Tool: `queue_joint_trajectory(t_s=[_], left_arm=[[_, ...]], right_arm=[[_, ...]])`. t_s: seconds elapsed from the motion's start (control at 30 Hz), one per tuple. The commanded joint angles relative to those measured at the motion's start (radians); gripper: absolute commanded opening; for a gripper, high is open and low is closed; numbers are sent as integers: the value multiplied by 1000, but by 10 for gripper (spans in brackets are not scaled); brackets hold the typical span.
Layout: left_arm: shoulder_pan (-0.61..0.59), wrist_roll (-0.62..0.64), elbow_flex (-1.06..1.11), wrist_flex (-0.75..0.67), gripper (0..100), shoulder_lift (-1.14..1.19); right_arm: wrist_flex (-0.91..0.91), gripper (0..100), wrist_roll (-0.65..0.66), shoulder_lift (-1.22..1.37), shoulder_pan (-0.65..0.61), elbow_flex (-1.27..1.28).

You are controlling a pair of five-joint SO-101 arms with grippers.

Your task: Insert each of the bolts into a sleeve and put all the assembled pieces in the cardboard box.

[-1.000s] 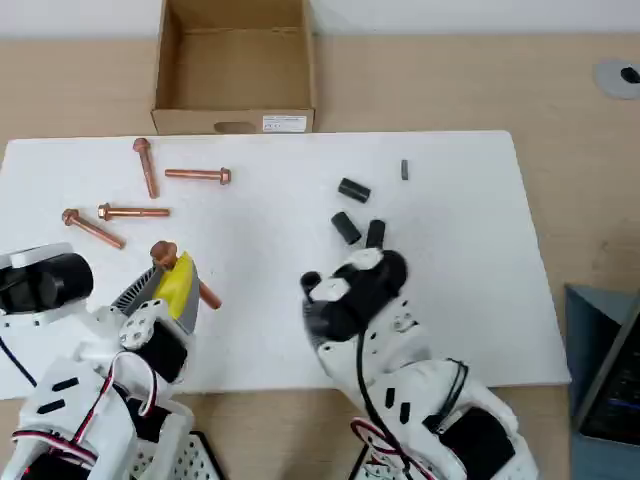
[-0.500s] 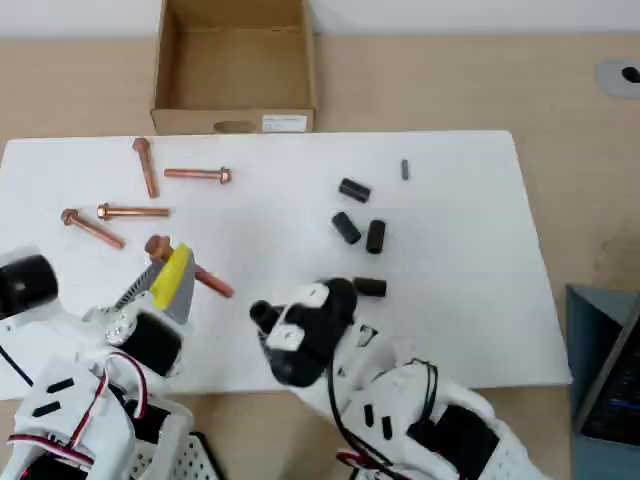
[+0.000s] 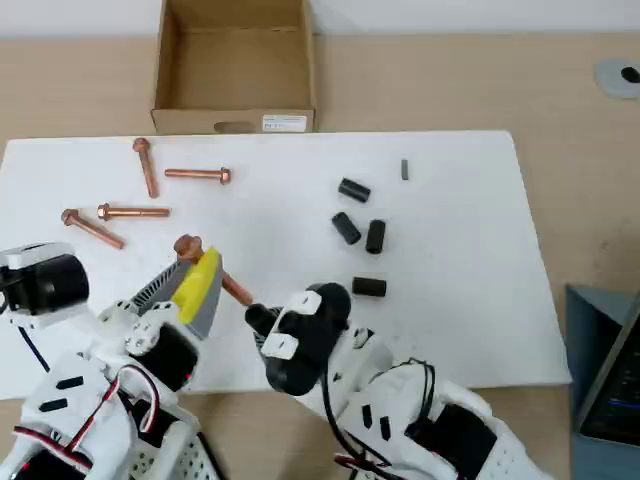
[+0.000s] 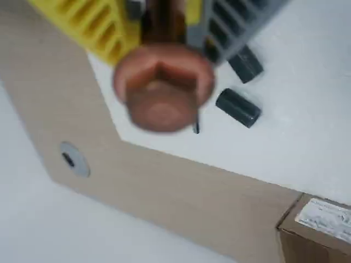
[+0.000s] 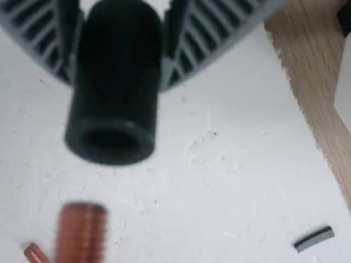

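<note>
The left gripper (image 3: 190, 272) is clamped on a copper bolt (image 3: 232, 288) just under its head. The right gripper (image 5: 118, 33) is closed around a black sleeve (image 5: 112, 104), and the bolt's threaded tip sits just beside the sleeve's open mouth, not in it. This looks like the insertion step, so the next move calls for lining tip and bore up, then pushing. Farther out lie four loose bolts (image 3: 133, 211), four loose sleeves (image 3: 346, 228) and the cardboard box (image 3: 160, 70), whose white label (image 3: 285, 123) is too small to read.

High view looks down on the mat (image 3: 480, 300); wrist views skim it closely.
</note>
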Motion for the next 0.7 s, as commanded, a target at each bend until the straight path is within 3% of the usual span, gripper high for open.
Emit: queue_joint_trajectory(t_s=[0.0,0.37,0.67], left_arm=[[12,-18,-8,-11,2,-5],[14,-17,32,-3,2,-5],[81,-17,31,77,2,-5]], right_arm=[[-29,9,6,-113,-7,-8],[-29,9,6,-113,-4,-8],[-31,9,6,-113,-4,-5]])
